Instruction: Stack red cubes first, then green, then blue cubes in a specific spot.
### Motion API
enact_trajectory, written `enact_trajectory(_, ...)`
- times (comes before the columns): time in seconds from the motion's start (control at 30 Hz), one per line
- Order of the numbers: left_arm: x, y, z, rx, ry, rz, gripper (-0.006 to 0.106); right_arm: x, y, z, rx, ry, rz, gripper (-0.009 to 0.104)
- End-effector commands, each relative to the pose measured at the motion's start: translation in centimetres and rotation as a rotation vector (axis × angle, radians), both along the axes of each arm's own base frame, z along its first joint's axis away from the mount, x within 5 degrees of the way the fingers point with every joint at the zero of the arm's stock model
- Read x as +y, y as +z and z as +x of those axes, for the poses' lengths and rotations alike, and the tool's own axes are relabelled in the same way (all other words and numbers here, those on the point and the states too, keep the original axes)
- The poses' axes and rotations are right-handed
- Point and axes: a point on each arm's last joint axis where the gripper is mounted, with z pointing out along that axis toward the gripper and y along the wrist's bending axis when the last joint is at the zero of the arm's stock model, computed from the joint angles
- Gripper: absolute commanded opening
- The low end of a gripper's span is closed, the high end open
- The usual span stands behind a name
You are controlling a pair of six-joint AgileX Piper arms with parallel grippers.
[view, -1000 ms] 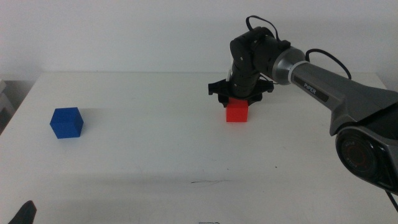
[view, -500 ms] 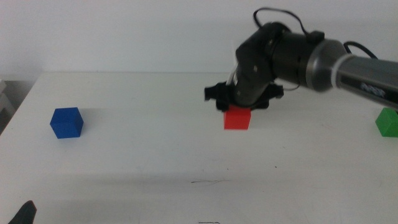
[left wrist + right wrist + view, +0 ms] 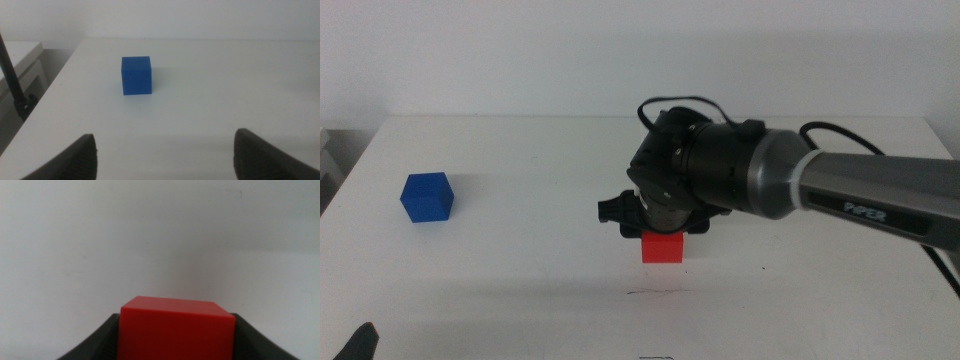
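My right gripper is shut on the red cube and holds it a little above the table, just behind the dark scribbled line that marks the spot. In the right wrist view the red cube sits between the two dark jaws. The blue cube rests at the table's left; it also shows in the left wrist view, beyond the open left gripper. The left gripper shows only as a tip at the bottom left corner of the middle view. The green cube is hidden.
The right arm stretches across the right half of the table. The table's left edge runs close to the blue cube.
My right gripper has carried the red cube forward and left from the back middle of the table to just behind the scribbled line. The green cube, seen briefly at right, is now hidden.
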Motion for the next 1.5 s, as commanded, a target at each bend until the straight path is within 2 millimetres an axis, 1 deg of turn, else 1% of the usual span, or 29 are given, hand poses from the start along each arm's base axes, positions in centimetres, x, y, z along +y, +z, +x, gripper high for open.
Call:
enact_trajectory(0.0, -0.1, 0.9, -0.1, -0.106, -0.01, -0.02, 0.094, -0.3, 2.4, 0.2, -0.068, -0.006, 0.038, -0.001)
enact_trajectory(0.27, -0.1, 0.9, -0.1, -0.106, -0.01, -0.019, 0.094, 0.3, 0.2, 0.4, -0.01, -0.03, 0.04, -0.001)
enact_trajectory(0.4, -0.1, 0.9, -0.1, -0.106, -0.01, -0.019, 0.094, 0.5, -0.6, 0.4, 0.017, -0.037, 0.039, -0.001)
enact_trajectory(0.53, -0.1, 0.9, -0.1, -0.106, -0.01, -0.021, 0.094, 0.6, -1.1, 0.4, 0.031, -0.038, 0.038, -0.001)
enact_trajectory(0.6, -0.1, 0.9, -0.1, -0.106, -0.01, -0.021, 0.094, 0.6, -1.1, 0.4, 0.028, -0.023, 0.024, 0.004)
enact_trajectory(0.63, -0.1, 0.9, -0.1, -0.106, -0.01, -0.021, 0.094, 0.6, -1.1, 0.4, 0.028, -0.022, 0.023, 0.011)
enact_trajectory(0.73, -0.1, 0.9, -0.1, -0.106, -0.01, -0.021, 0.094, 0.6, -1.1, 0.4, 0.028, -0.021, 0.024, 0.026)
enact_trajectory(0.77, -0.1, 0.9, -0.1, -0.106, -0.01, -0.021, 0.094, 0.6, -1.1, 0.4, 0.027, -0.021, 0.024, 0.058)
enact_trajectory(0.83, -0.1, 0.9, -0.1, -0.106, -0.01, -0.021, 0.094, 0.6, -1.0, 0.4, 0.027, -0.022, 0.025, 0.071)
enact_trajectory(0.9, -0.1, 0.9, -0.1, -0.106, -0.01, -0.021, 0.094, 0.5, -0.7, 0.3, 0.025, -0.023, 0.032, 0.083)
enact_trajectory(1.0, -0.1, 0.9, -0.1, -0.106, -0.01, -0.021, 0.094, 0.3, 0.7, 0.1, 0.004, -0.019, 0.045, 0.092)
enact_trajectory(1.07, -0.1, 0.9, -0.1, -0.106, -0.01, -0.021, 0.094, -0.2, 2.3, -0.2, -0.02, -0.005, 0.049, 0.094)
enact_trajectory(1.17, -0.1, 0.9, -0.1, -0.106, -0.01, -0.02, 0.094, -2.0, 5.5, -0.4, -0.062, -0.009, 0.054, 0.094)
enact_trajectory(1.27, -0.1, 0.9, -0.1, -0.106, -0.01, -0.02, 0.094, -4.7, 8.7, -0.2, -0.099, -0.019, 0.062, 0.094)
enact_trajectory(1.33, -0.1, 0.9, -0.1, -0.106, -0.01, -0.02, 0.094, -7.1, 10.4, 0.1, -0.102, -0.027, 0.058, 0.094)
enact_trajectory(1.43, -0.1, 0.9, -0.1, -0.106, -0.01, -0.02, 0.094, -10.9, 12.2, 0.9, -0.094, -0.03, 0.048, 0.094)
enact_trajectory(1.47, -0.1, 0.9, -0.1, -0.106, -0.01, -0.02, 0.094, -12.6, 12.8, 1.3, -0.099, -0.037, 0.042, 0.094)
